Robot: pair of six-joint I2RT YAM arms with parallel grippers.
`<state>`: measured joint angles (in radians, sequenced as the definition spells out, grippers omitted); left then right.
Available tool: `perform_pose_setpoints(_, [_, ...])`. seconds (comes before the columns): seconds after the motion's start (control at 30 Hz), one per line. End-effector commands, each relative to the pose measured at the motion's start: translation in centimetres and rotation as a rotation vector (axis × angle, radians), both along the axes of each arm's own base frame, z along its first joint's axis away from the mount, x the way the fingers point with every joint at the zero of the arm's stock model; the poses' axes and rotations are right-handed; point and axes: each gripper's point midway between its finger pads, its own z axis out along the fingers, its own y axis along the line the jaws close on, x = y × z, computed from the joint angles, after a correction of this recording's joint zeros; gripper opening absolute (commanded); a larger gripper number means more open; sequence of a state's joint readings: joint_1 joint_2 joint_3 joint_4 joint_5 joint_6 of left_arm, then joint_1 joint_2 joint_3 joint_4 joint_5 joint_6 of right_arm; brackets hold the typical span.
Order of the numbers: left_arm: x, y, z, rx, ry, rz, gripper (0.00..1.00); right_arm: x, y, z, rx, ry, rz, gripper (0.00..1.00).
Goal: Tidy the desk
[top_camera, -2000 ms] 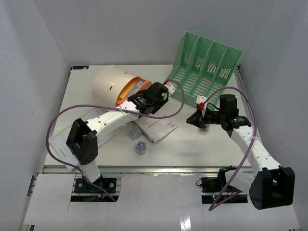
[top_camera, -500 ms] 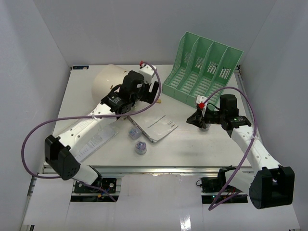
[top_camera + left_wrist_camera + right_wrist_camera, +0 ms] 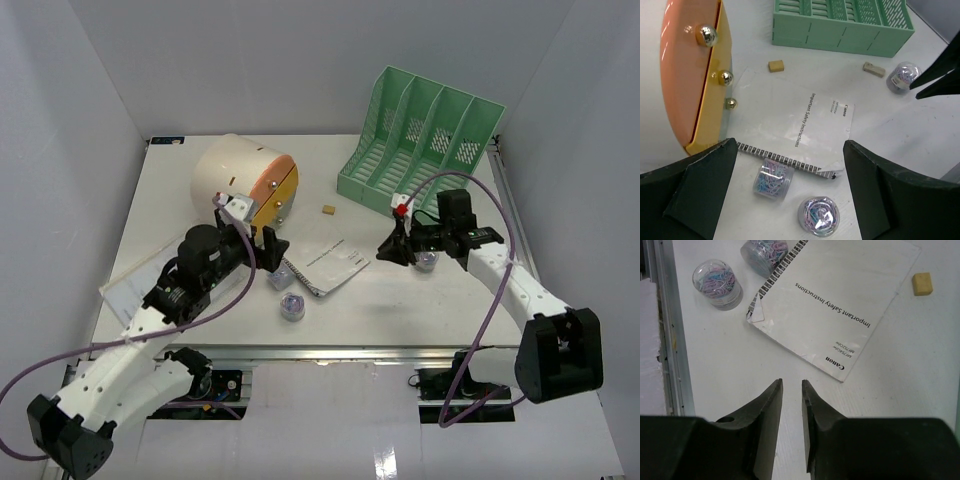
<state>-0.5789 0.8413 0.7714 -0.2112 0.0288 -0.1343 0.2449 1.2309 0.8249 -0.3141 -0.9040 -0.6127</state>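
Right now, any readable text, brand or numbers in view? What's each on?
"Important Safety Instructions": printed on the cover of the spiral-bound booklet.
"Canon": same cover, near the corner away from the spiral binding.
Two small lines next to "Canon": they look like model codes, but are too small to read with certainty.
Nothing else carries legible text.

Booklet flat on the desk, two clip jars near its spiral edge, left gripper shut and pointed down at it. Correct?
Not quite: the left gripper is open, not shut. The left wrist view shows its fingers spread wide, one on either side of the booklet. The gripper is also nearly level, not pointed down. The rest holds: the booklet lies flat on the desk, with two clip jars near its spiral edge.
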Motion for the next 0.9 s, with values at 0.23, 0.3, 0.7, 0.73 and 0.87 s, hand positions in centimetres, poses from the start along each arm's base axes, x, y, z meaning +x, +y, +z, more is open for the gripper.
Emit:
perform_pose_setpoints(0.23, [-2.6, 9.5, -0.6, -0.078, -0.046, 0.407, 0.97, 7.1, 10.6, 3.8, -0.070, 0.087, -0.038, 0.52])
perform_pose_setpoints(0.3, [-3.0, 10.3, 0.2, -0.107, -0.073, 0.437, 0.97, 8.7, 13.1, 4.0, -0.067, 0.151, -0.089, 0.58])
perform_pose_setpoints(0.7, [-2.9, 10.5, 0.3, -0.097, -0.082, 0.446, 0.97, 12.1, 22.6, 3.6, 0.054, 0.446, -0.251, 0.68])
perform_pose_setpoints(0.73, [-3.0, 10.6, 0.4, -0.102, -0.087, 0.449, 0.97, 12.0, 23.0, 3.4, 0.061, 0.449, -0.251, 0.67])
perform_pose_setpoints(0.87, [-3.1, 10.8, 0.5, -0.107, -0.096, 0.454, 0.97, 11.9, 24.1, 3.0, 0.093, 0.490, -0.264, 0.64])
